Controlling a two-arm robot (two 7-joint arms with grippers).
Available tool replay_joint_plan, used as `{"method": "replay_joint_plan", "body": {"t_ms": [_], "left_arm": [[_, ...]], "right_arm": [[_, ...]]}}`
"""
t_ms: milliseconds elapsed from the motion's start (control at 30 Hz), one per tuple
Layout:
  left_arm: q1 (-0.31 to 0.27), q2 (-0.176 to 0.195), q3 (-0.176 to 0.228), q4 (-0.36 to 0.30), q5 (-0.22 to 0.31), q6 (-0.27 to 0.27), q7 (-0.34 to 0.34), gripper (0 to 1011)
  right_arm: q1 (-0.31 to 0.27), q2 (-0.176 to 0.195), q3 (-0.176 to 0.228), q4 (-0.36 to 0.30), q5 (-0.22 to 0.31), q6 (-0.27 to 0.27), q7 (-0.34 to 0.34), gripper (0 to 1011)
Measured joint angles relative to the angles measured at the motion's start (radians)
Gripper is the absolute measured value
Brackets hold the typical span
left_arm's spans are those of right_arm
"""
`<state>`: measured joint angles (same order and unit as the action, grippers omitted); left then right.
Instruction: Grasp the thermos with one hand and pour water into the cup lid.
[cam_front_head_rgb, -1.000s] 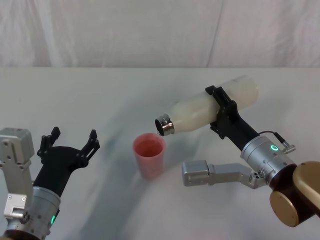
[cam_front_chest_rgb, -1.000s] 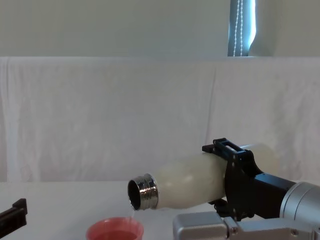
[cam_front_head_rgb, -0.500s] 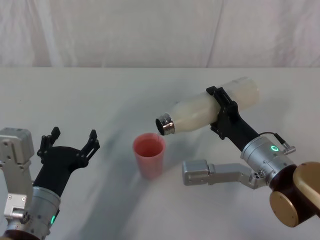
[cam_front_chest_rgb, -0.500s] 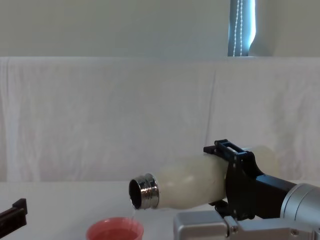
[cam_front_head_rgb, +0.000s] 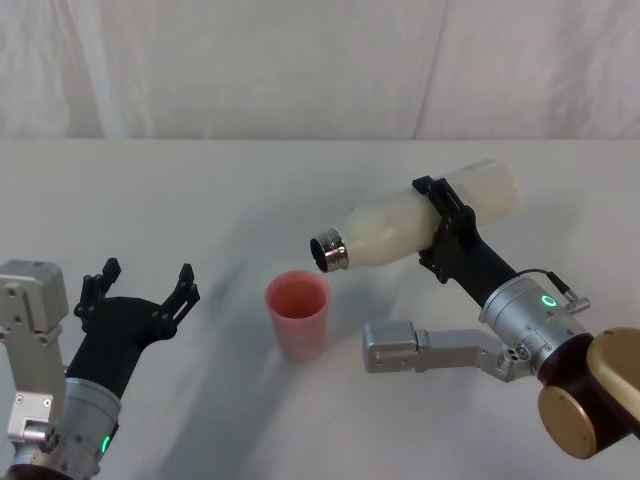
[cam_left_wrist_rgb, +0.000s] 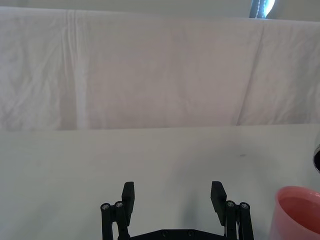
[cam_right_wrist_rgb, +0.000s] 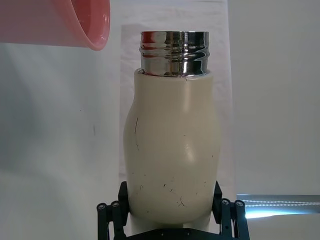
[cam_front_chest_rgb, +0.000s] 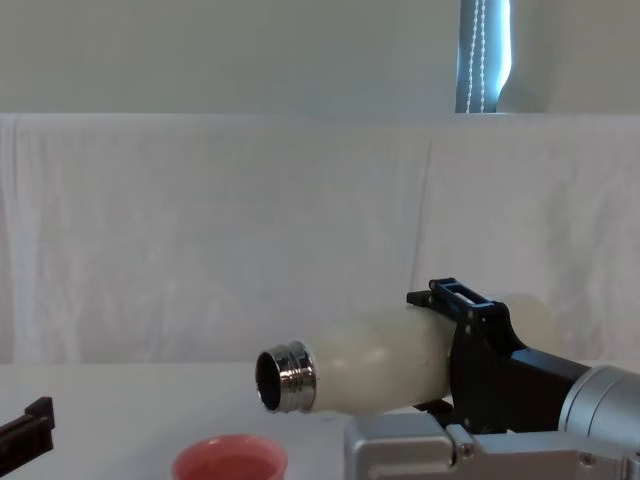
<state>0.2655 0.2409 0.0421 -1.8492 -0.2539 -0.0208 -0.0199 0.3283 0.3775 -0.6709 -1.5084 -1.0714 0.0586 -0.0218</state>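
Thermos (cam_front_head_rgb: 420, 222) grip first: our right claw (cam_front_head_rgb: 447, 228) is clamped across the wide lower body of the bottle, black fingers (cam_right_wrist_rgb: 227, 212) pressed on either flank, holding it in the air above the tabletop (cam_front_head_rgb: 200, 190). We see a smooth, matte cream shell, faintly scuffed, rounding at the shoulders into a shiny, threaded silver neck (cam_right_wrist_rgb: 174, 52). Its long axis lies close to level, the open mouth pointing toward our left and tipped slightly down, just above and beside the rim of the cup lid (cam_front_head_rgb: 297, 314). That lid is a small pink tapered cup standing upright. Our left claw (cam_front_head_rgb: 140, 287) hovers well apart at the near left, fingers spread wide and empty. The tabletop is smooth and white, and a creased white curtain (cam_front_chest_rgb: 220, 230) hangs behind.
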Motion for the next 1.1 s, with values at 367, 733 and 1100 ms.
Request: {"method": "replay_joint_plan", "body": {"t_ms": [367, 733, 1100], "left_arm": [[0.0, 0.0, 0.0, 0.0, 0.0, 0.0, 0.0, 1001], [0.0, 0.0, 0.0, 0.0, 0.0, 0.0, 0.0, 1001], [0.0, 0.0, 0.0, 0.0, 0.0, 0.0, 0.0, 1001]], "right_arm": [[-0.009, -0.001, 0.003, -0.011, 0.008, -0.003, 0.0, 956], [-0.031, -0.004, 0.021, -0.045, 0.035, -0.004, 0.005, 956], [-0.068, -0.023, 0.07, -0.078, 0.127, -0.018, 0.021, 956]]}}
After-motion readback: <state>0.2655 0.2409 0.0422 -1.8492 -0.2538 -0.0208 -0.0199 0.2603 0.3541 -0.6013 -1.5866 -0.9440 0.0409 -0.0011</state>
